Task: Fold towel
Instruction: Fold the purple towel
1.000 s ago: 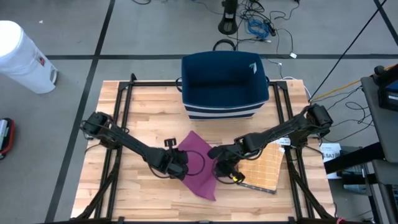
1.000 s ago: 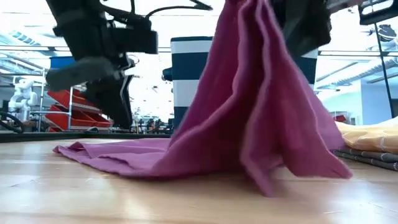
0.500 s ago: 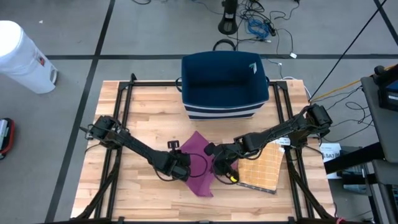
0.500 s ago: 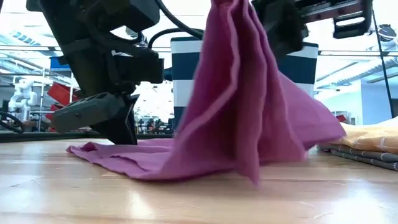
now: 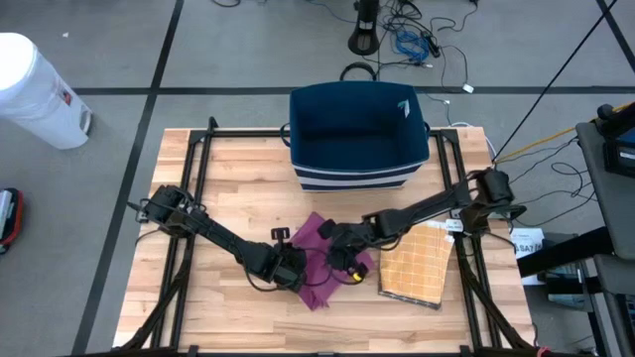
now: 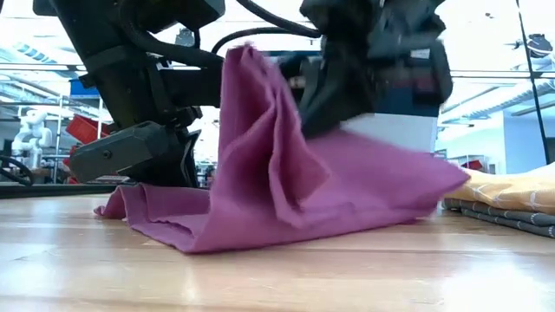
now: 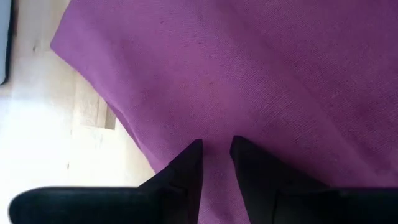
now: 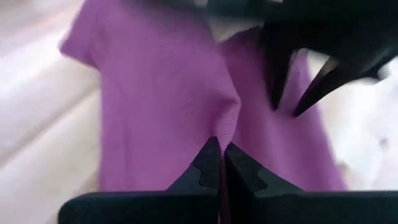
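The magenta towel [image 5: 316, 232] lies bunched at the table's middle, its lower folds [image 6: 347, 195] on the wood. My left gripper [image 5: 295, 270] is down on the towel's left part, its fingertips [image 7: 216, 144] a narrow gap apart with cloth between them. My right gripper [image 5: 342, 260] is shut on the towel's raised part, and in the low view it is blurred [image 6: 347, 78]. The right wrist view shows its shut fingertips [image 8: 221, 146] and, farther off, the left gripper's fingers. My left gripper's two fingers stand apart on the towel's cloth [image 7: 216, 127], slanting down from the table's left side; whether they hold any of it, and how many layers, I cannot tell. The cloth there lies low on the table [image 6: 147, 204]. My right gripper pinches a gathered fold of the towel [image 8: 227, 121] between its shut fingers, slanting down from the table's right side. The cloth rises to a peak at the fingers and drapes slack below them onto the table [image 6: 260, 130].
A dark blue basket [image 5: 359, 134] stands at the far middle of the table. A folded yellow checked cloth [image 5: 417, 263] lies right of the towel, also visible in the low view [image 6: 512, 195]. A white bin [image 5: 35, 89] stands off the table at far left.
My right gripper has come down and toward the table's left, toward my left gripper, tipping more steeply and carrying the towel's raised part over the rest. The tall hanging drape has sunk into a lower, more compact heap. My left gripper has sunk onto the towel's left part.
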`<state>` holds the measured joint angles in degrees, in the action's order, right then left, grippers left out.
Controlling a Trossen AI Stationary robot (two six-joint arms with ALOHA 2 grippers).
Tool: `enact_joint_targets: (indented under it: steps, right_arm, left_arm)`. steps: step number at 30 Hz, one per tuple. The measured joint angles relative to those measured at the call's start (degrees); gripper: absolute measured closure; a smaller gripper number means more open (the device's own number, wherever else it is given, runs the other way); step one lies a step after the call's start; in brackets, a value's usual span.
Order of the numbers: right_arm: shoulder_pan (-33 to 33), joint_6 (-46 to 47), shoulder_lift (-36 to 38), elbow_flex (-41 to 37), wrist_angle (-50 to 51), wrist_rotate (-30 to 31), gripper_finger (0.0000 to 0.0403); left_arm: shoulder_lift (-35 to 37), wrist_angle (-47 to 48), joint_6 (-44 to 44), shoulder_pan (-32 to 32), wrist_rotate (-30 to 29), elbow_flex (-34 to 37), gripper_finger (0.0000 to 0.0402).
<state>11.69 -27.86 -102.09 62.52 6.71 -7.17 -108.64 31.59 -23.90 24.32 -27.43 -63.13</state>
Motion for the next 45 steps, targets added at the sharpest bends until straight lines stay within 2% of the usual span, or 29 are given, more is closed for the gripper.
enact_joint_targets:
  steps: [6, 15, 19, 26, 31, 34, 38, 45]
  right_arm:
    - [-1.0, -1.4, -5.2, 0.0, -3.4, -0.1, 0.0403]
    - [-1.1, -4.0, -6.4, 0.0, -6.6, -0.4, 0.0389]
    - [-1.1, -4.0, -6.4, 0.0, -7.2, 0.2, 0.0354]
    - [-1.1, -2.2, -6.3, 0.0, -6.8, 7.2, 0.0262]
    - [-1.1, 0.0, -4.9, 0.0, -2.3, 9.1, 0.0224]
    - [-1.1, 2.2, -3.9, 0.0, -1.2, 8.6, 0.0219]
    - [-1.1, 5.0, -3.7, 0.0, -0.6, 4.4, 0.0223]
    - [-1.0, 9.2, -3.7, 0.0, 1.3, 4.1, 0.0229]
  left_arm:
    - [0.0, 0.1, 0.0, 0.4, 0.0, 0.0, 0.0303]
    - [0.0, 0.7, 0.5, 0.6, 0.0, 0.0, 0.0303]
    - [0.0, 0.8, 0.5, 0.6, -0.1, 0.0, 0.0303]
    - [0.0, 3.0, 0.4, 0.9, -0.3, 0.0, 0.0303]
    - [1.4, 6.5, 0.2, 1.4, 0.0, 0.1, 0.0303]
    - [3.4, 7.2, 0.2, 1.5, -1.1, 0.1, 0.0303]
    - [5.9, 6.6, -0.3, 1.6, -3.8, 0.1, 0.0303]
    - [7.3, 9.7, -7.7, 1.6, -5.0, 0.1, 0.0303]
